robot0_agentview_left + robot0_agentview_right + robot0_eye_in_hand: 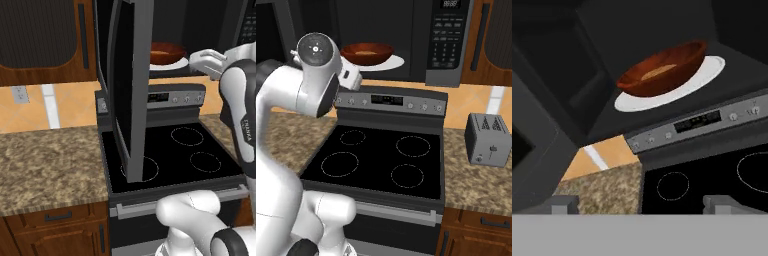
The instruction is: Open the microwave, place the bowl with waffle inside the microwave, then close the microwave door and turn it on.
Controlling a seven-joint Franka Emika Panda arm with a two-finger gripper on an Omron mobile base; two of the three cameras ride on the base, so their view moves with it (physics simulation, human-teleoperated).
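The microwave point(448, 40) hangs above the stove, and its door point(131, 85) is swung wide open to the left. Inside, the reddish-brown bowl point(662, 70) point(367, 53) point(167, 52) rests on the white turntable point(708, 74). The tan waffle point(658, 73) point(367, 49) lies in the bowl. My gripper point(642, 204) is open, back from the cavity and about as high as the bowl, out in front of the microwave. Its two fingertips point(562, 203) stand far apart with nothing between them. The white hand point(207, 61) sits just outside the microwave's mouth.
A black glass-top stove point(381, 160) with a grey control panel lies below the microwave. A silver toaster point(488, 139) stands on the counter to the right. A granite counter point(50, 160) runs left of the stove. The open door juts out over the stove's left burners.
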